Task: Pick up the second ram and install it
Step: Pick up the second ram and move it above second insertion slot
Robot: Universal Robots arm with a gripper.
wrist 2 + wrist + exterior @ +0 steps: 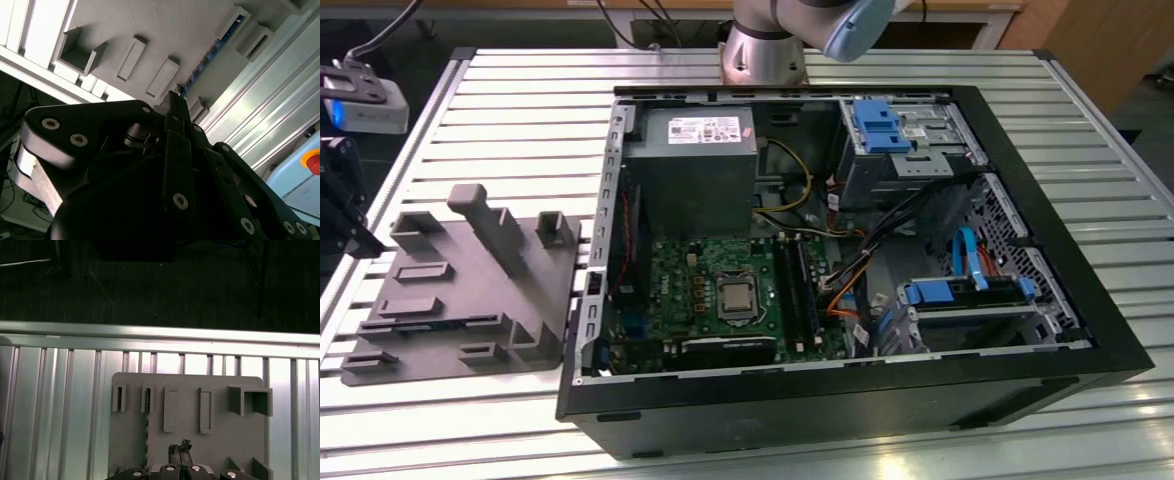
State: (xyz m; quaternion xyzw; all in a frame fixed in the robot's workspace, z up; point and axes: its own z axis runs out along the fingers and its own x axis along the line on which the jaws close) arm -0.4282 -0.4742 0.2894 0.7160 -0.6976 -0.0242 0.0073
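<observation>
The second ram [147, 432] is a thin dark stick standing on edge in a narrow slot of the grey fixture [220, 450]. In the second wrist view the ram [210, 56] shows as a bluish strip with small dark chips. In the exterior view it is a faint blue line [438, 322] on the fixture [467, 300]. My gripper [180, 449] hangs above the fixture, a short way to one side of the ram and not touching it. Its black fingers [176, 107] meet at the tips, shut, with nothing between them.
An open computer case [854, 400] lies at the exterior view's right of the fixture, with the green motherboard [680, 280] and its long black slots [797, 290] inside. Cables, blue drive brackets [878, 125] and a power supply [691, 150] crowd the case. The table is ribbed aluminium [507, 120].
</observation>
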